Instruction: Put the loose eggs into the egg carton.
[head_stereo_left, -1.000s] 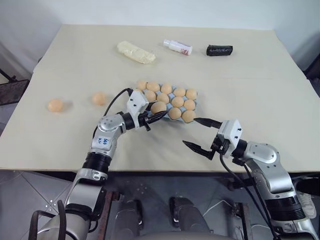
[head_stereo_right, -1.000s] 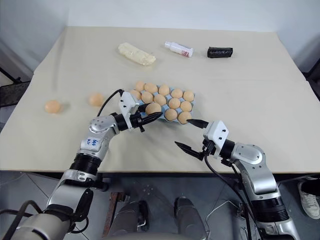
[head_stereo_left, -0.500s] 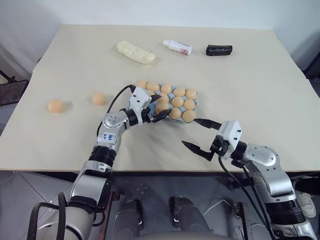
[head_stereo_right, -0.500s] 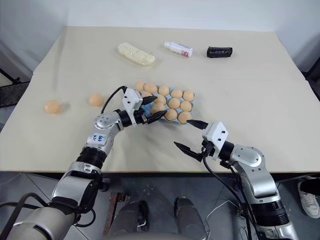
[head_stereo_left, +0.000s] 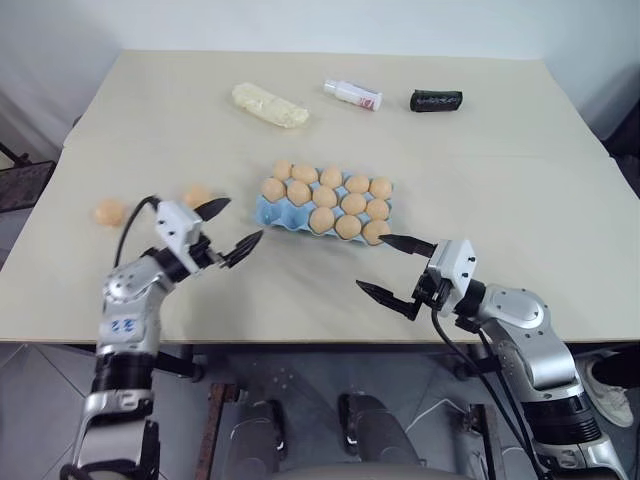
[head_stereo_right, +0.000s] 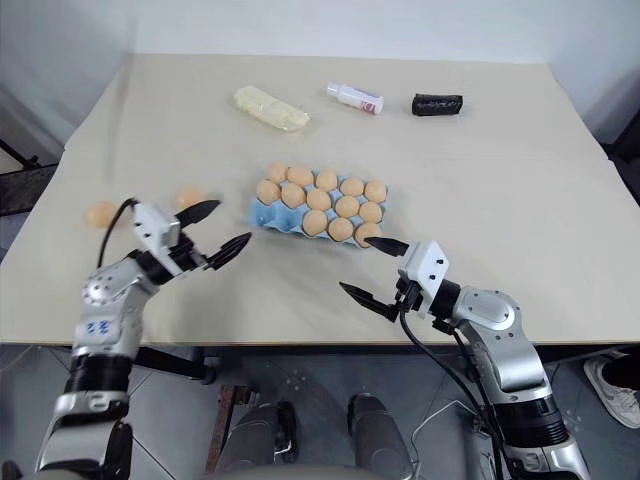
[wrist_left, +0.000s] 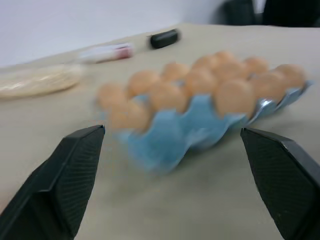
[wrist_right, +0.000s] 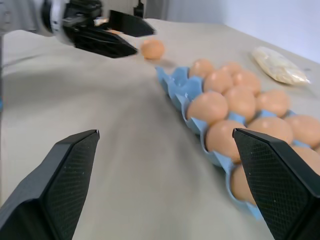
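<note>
**Blue carton nearly full, two eggs left**

The light blue moulded egg carton sits mid-tabletop, almost filled. Two loose tan-orange oval eggs lie beside the left claw, spread and empty; the right claw hovers spread too. Approach the nearer egg low, pinching gently across its middle.

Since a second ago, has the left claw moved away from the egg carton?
Yes. The left claw has swung left, off the egg carton, toward the two loose eggs, and it is now open and empty.

table beige | on it: egg carton, 2 loose eggs, yellow bundle, bottle, black pouch
</note>
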